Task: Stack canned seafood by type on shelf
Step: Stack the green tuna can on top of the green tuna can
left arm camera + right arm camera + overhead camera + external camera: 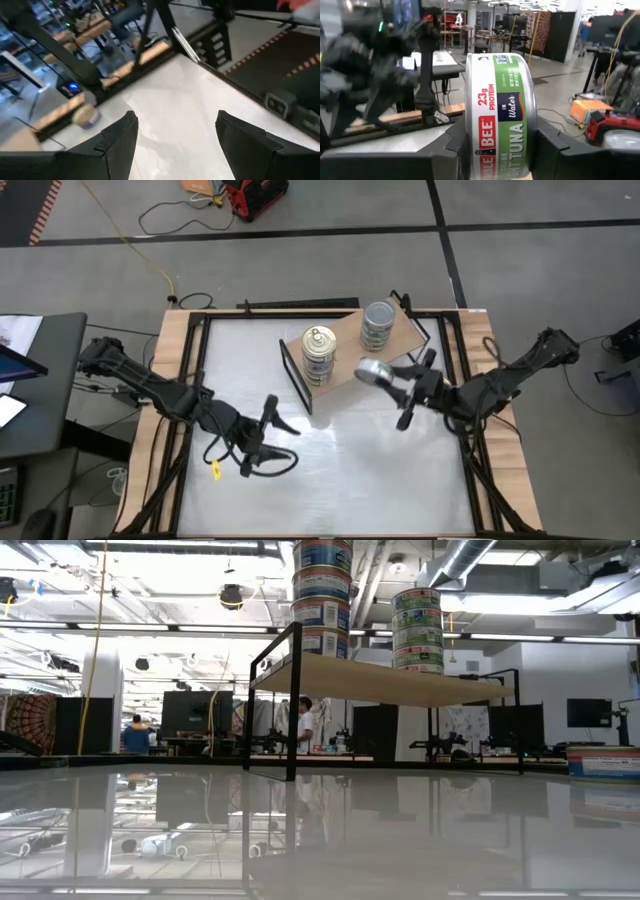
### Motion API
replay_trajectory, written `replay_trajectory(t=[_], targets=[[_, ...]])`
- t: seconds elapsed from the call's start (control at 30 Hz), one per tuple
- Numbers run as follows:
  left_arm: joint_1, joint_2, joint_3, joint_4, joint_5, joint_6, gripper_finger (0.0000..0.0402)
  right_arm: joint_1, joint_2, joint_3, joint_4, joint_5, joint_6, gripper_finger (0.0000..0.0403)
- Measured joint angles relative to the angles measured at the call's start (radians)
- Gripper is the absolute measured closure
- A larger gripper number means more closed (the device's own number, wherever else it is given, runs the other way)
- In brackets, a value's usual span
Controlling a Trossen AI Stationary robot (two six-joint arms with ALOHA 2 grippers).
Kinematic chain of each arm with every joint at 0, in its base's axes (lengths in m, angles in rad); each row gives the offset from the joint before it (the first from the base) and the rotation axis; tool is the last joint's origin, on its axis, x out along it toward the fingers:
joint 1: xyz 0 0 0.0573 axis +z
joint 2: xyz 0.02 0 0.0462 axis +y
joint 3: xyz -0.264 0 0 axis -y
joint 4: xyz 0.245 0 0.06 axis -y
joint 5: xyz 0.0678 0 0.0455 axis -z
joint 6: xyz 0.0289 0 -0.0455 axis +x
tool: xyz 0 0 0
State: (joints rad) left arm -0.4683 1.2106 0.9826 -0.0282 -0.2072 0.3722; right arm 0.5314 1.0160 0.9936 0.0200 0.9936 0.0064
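The right gripper [392, 388] has its jaws closed on a tuna can [500, 117], green-and-white label facing out, held just beside the shelf [345, 340]. Beyond those jaws, two can stacks [319, 354] [377, 325] stand on the shelf. The left gripper [272, 432] hangs over the table [340, 470], jaws spread wide and empty.

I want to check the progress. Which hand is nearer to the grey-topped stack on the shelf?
The right hand, shut on a tin, is just in front of the grey-topped stack. The left hand hangs open over the table, far off.
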Motion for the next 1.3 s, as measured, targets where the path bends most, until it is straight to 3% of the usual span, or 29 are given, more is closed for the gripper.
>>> replay_trajectory(t=[0.27,0.47,0.73,1.03,1.13,1.3], targets=[[0.014,0.002,-0.305,0.391,0.028,-0.002,0.0146,-0.147,-0.154,0.0,-0.137,-0.134,0.153,0.0238],[0.031,0.001,-0.415,0.562,-0.011,0.013,0.0146,-0.368,-0.2,0.0,-0.21,-0.314,0.269,0.0238],[0.066,0.001,-0.431,0.589,-0.021,0.032,0.0146,-0.748,-0.185,0.032,-0.34,-0.734,0.488,0.0237],[0.097,0.001,-0.431,0.589,-0.021,0.014,0.0146,-1.037,-0.094,0.113,-0.381,-1.189,0.577,0.0237],[0.104,0.001,-0.431,0.588,-0.019,0.007,0.0146,-1.111,-0.043,0.135,-0.387,-1.308,0.573,0.0237],[0.106,0.001,-0.431,0.583,-0.018,0.004,0.0146,-1.241,0.034,0.184,-0.485,-1.419,0.573,0.0237]])
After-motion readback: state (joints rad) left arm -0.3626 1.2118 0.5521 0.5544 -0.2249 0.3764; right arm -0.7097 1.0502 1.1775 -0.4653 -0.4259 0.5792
